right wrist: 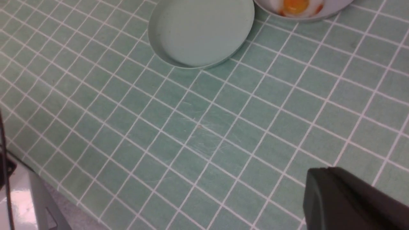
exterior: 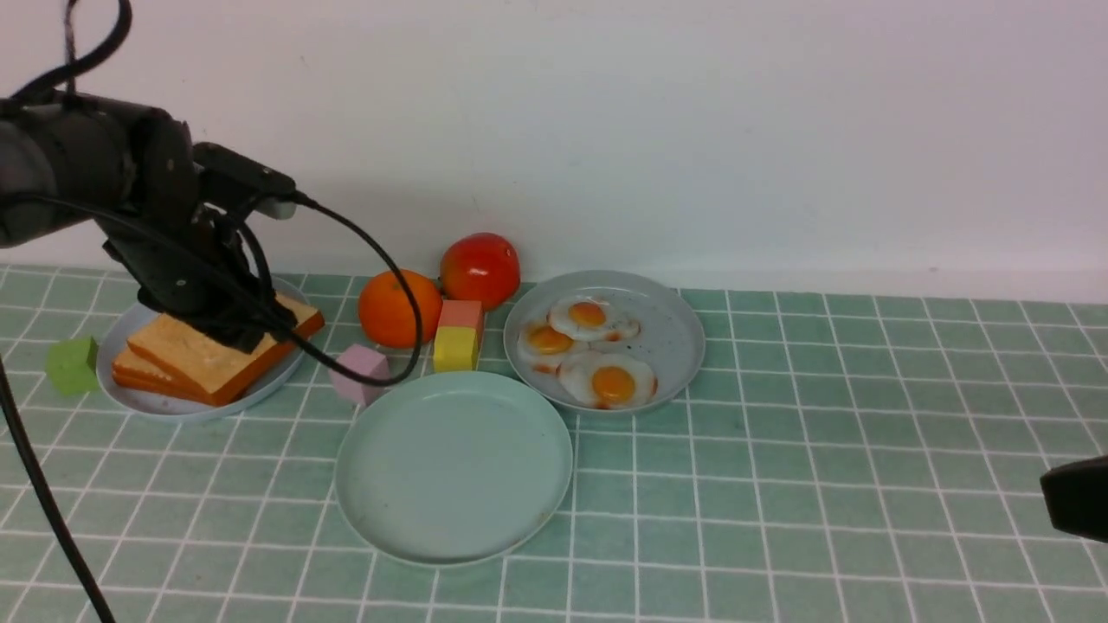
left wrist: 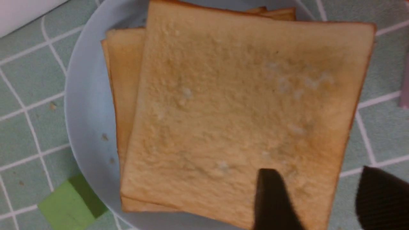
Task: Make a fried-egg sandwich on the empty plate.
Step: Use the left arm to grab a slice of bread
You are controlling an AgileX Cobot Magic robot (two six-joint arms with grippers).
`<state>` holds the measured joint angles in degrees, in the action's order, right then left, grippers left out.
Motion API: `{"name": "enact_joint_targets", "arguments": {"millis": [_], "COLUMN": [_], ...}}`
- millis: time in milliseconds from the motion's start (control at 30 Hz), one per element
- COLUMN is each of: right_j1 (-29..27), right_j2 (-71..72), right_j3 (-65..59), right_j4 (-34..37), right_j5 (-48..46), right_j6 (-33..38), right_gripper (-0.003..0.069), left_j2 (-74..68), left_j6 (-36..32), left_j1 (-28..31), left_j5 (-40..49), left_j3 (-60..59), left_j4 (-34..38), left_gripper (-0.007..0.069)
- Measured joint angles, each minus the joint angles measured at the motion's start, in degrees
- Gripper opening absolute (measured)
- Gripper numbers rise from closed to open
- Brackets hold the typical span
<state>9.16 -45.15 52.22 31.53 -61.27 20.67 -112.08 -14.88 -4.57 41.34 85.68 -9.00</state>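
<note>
The front view alone shows the full layout. The mint-green plate [exterior: 454, 467] lies bare at lower centre. Three fried eggs [exterior: 589, 318] sit on a blue-grey plate [exterior: 684, 337] just behind it to the right. A stack of toast slices [exterior: 199, 359] occupies a second blue-grey plate [exterior: 108, 368] at middle left. An orange [exterior: 398, 307], a tomato [exterior: 480, 268], a pink-and-yellow block [exterior: 459, 336] and a pink cube [exterior: 359, 372] stand between the two blue-grey plates. A green cube [exterior: 72, 365] sits at the far left. No sandwich is assembled.

The left gripper [exterior: 247, 333] is down over the stack, its fingertips hidden from the front. The left wrist view supplies them: the left gripper [left wrist: 322, 204] is spread. One of its fingers [left wrist: 271, 201] is over the face of the top toast slice [left wrist: 243, 102], and the other is beyond its crust edge, above the tablecloth [left wrist: 32, 80]. Contact cannot be confirmed.

The right gripper [exterior: 1073, 497] shows only as a dark shape at the right edge of the front view. The right wrist view adds one dark finger [right wrist: 351, 198] over bare tablecloth, well apart from the mint-green plate [right wrist: 201, 32] at upper centre. It is closed.
</note>
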Motion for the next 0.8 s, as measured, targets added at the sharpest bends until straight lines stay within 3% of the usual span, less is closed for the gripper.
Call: {"name": "enact_joint_targets", "arguments": {"millis": [167, 400, 567, 700, 800], "right_j1": [0.0, 0.0, 0.0, 0.0, 0.0], "right_j2": [0.0, 0.0, 0.0, 0.0, 0.0], "right_j3": [0.0, 0.0, 0.0, 0.0, 0.0], "right_j4": [0.9, 1.08, 2.52, 2.65, 2.85], "right_j5": [0.33, 0.44, 0.5, 0.5, 0.5], "right_j6": [0.07, 0.87, 2.63, 2.99, 2.99], "right_gripper": [0.0011, 0.0017, 0.0019, 0.0022, 0.0022], "left_j2": [-1.05, -1.53, -3.87, -4.55, -4.55], "left_j6": [-0.15, -7.65, -9.39, -8.92, -7.76], "left_j1": [0.0, 0.0, 0.0, -0.06, -0.06], "left_j5": [-0.38, -1.24, -3.27, -3.81, -3.86], "left_j3": [0.04, 0.04, 0.04, 0.13, 0.16], "left_j4": [0.08, 3.29, 0.99, -1.05, -1.34], "left_gripper": [0.0477, 0.0487, 0.0487, 0.0445, 0.0352]}}
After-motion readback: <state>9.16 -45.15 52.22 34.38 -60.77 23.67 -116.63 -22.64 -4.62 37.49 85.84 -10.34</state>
